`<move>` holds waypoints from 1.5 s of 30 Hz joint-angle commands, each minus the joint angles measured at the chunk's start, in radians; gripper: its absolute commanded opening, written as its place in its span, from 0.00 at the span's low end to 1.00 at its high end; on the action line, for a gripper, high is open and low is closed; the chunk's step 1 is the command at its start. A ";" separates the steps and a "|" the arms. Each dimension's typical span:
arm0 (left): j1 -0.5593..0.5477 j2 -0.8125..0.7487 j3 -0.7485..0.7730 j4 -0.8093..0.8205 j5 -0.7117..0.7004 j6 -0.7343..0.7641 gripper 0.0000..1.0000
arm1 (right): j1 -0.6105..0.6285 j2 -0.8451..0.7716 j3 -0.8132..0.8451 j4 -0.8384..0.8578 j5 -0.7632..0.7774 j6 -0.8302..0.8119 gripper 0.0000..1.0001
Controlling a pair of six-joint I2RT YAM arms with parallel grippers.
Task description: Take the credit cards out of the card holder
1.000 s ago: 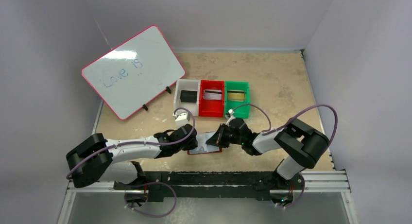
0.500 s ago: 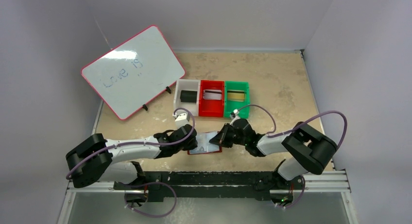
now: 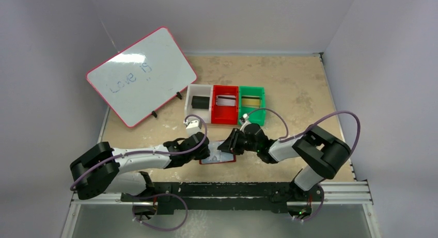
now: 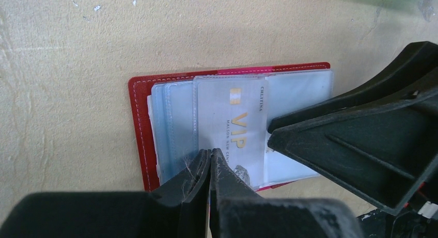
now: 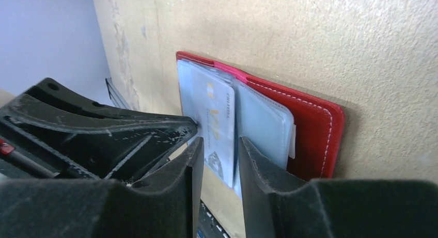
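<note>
The card holder (image 3: 214, 159) lies open on the table, dark red with pale blue clear sleeves (image 4: 173, 119). A pale credit card (image 4: 235, 129) with gold "VIP" lettering sits in the top sleeve. My left gripper (image 4: 210, 153) is shut, its tips pressing down on the sleeves at the card's near edge. My right gripper (image 5: 219, 145) comes in from the other side, jaws open a little, with the card's (image 5: 217, 119) lower edge in the gap. From above, the left gripper (image 3: 205, 155) and the right gripper (image 3: 228, 147) meet over the holder.
Three small bins stand behind the holder: white (image 3: 199, 88) with a black card, red (image 3: 224, 117) with a silver card, green (image 3: 251, 89) with a gold card. A pink-framed whiteboard (image 3: 140, 75) leans at the back left.
My right gripper's jaws have parted from shut. Its arm swung slightly right and came back. The left gripper has stayed pressed on the holder.
</note>
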 commanded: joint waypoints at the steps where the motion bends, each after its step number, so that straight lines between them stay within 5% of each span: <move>1: -0.003 0.009 -0.026 -0.090 -0.010 0.023 0.01 | -0.004 0.048 0.005 0.050 -0.046 0.010 0.34; 9: -0.003 0.006 -0.030 -0.096 -0.010 0.025 0.00 | -0.004 0.083 -0.022 0.128 -0.061 0.048 0.31; 12: -0.002 0.007 -0.029 -0.101 -0.016 0.017 0.00 | -0.004 0.099 -0.034 0.172 -0.073 0.064 0.22; 25: -0.003 -0.007 -0.051 -0.082 -0.014 0.005 0.00 | -0.004 0.133 -0.042 0.268 -0.095 0.096 0.21; 29: -0.004 -0.009 -0.057 -0.075 -0.013 -0.001 0.00 | -0.004 0.130 -0.048 0.277 -0.101 0.096 0.10; 36: -0.003 -0.005 -0.058 -0.090 -0.027 -0.003 0.00 | -0.006 0.099 -0.077 0.277 -0.082 0.104 0.21; 45: -0.003 0.018 -0.054 -0.096 -0.028 0.010 0.00 | -0.006 0.128 -0.091 0.341 -0.071 0.140 0.12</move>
